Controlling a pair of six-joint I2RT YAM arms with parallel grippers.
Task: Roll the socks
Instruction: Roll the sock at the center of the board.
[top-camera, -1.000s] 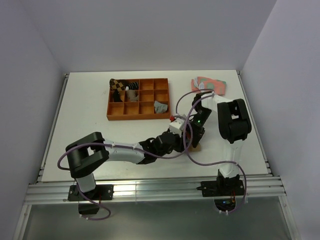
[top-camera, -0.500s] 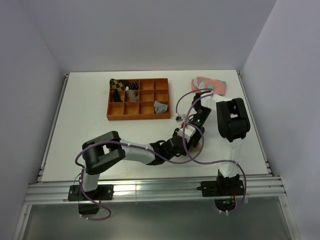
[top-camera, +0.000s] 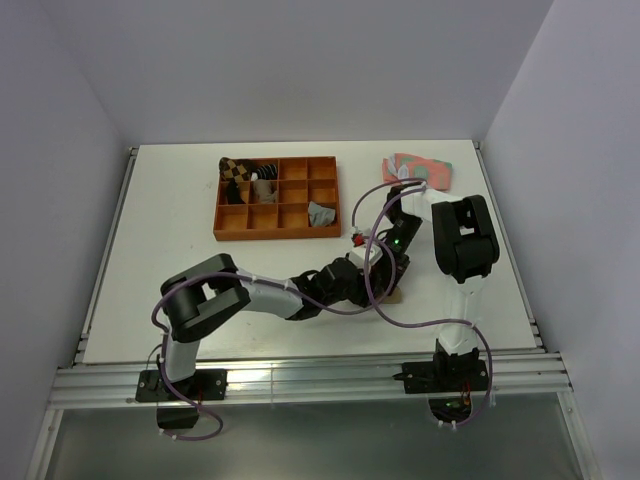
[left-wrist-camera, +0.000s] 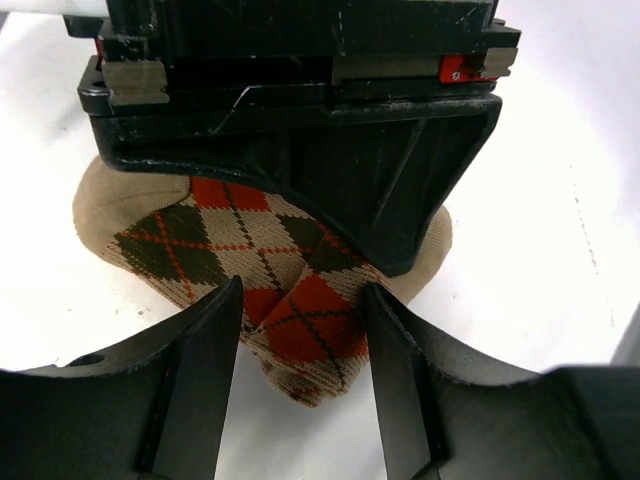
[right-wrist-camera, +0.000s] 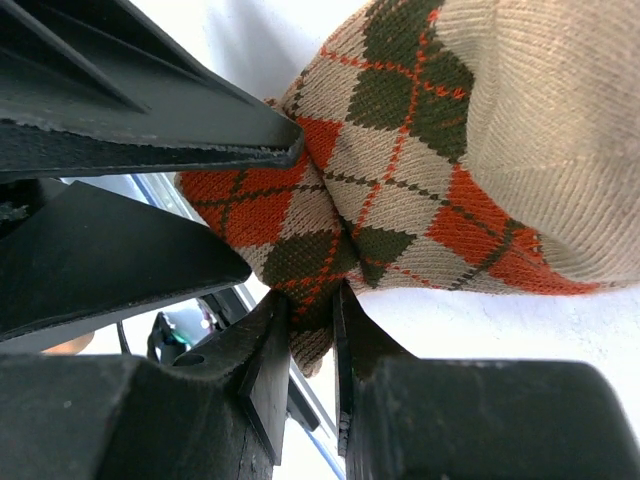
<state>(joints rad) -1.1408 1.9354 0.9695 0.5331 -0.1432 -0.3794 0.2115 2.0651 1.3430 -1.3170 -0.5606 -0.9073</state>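
Note:
The tan argyle sock (left-wrist-camera: 250, 245) lies on the white table, bunched under both grippers; only a tan sliver (top-camera: 397, 296) shows from the top. My right gripper (right-wrist-camera: 310, 300) is shut on a fold of the argyle sock (right-wrist-camera: 420, 190); from the top it (top-camera: 392, 274) points down at the sock. My left gripper (left-wrist-camera: 302, 300) is open, its fingers (left-wrist-camera: 205, 350) either side of the sock's near fold, facing the right gripper's black body (left-wrist-camera: 330, 150). From the top the left gripper (top-camera: 372, 267) is right against the right one. A grey fabric piece (top-camera: 320, 213) sits in the tray.
An orange compartment tray (top-camera: 277, 232) stands at the back centre-left, with dark and argyle fabric (top-camera: 240, 170) in its top-left cells. Pink-and-green patterned socks (top-camera: 417, 168) lie at the back right. Purple cables loop around both arms near the grippers.
My left arm has lowered its gripper against the right gripper and around the argyle sock. The right arm has hardly moved.

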